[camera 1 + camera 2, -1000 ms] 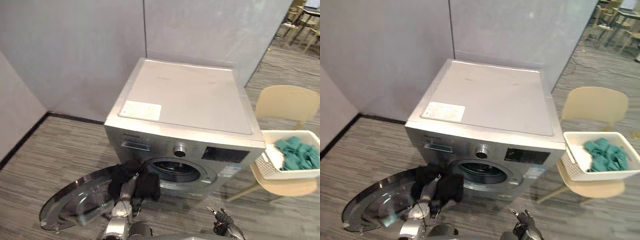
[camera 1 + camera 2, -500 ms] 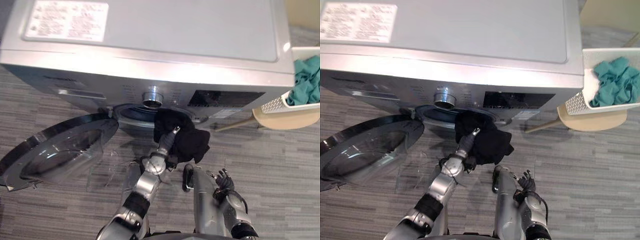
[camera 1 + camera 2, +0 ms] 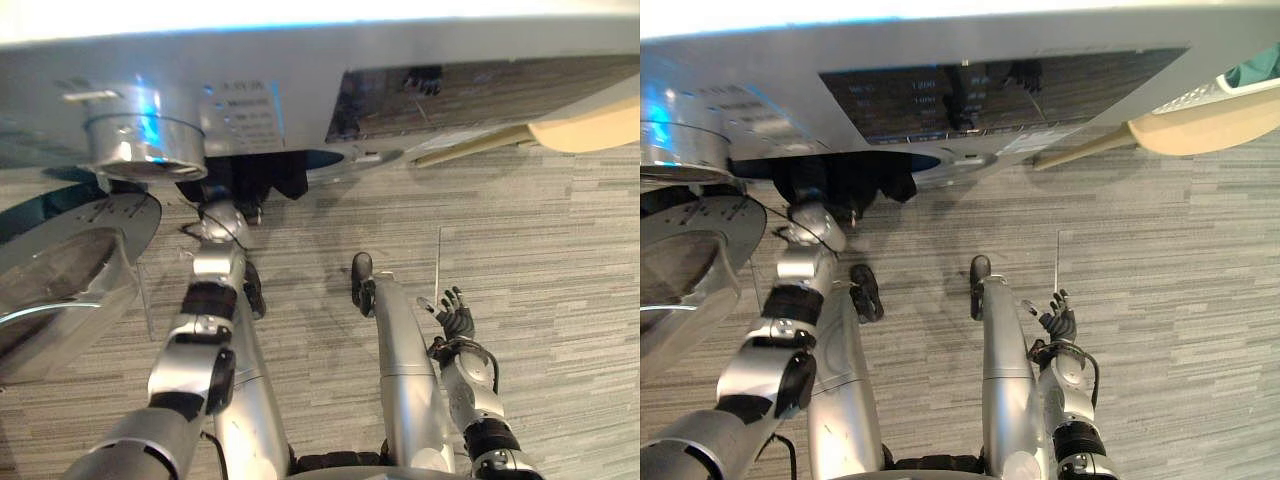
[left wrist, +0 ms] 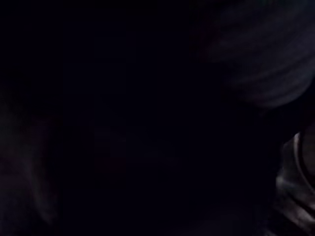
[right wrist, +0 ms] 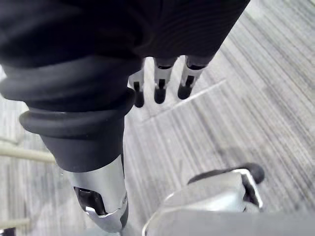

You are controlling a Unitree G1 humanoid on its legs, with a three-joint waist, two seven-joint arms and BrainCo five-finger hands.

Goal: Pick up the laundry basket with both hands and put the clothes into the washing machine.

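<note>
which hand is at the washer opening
The left hand, up at the washing machine opening with the black garment; the right hand hangs open over the floor.

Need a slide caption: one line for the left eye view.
Left hand and black garment at the washing machine drum opening; right hand open above the floor.

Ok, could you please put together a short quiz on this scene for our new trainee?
1. True or false: the washing machine door is shut.
2. The right hand is: A open, holding nothing; B shut, empty; C shut on a handle.
3. Fill in: the left arm reaches to a black ____ at the washing machine's opening.
Key: 1 false, it stands open. 2 A. 3 cloth.
</note>
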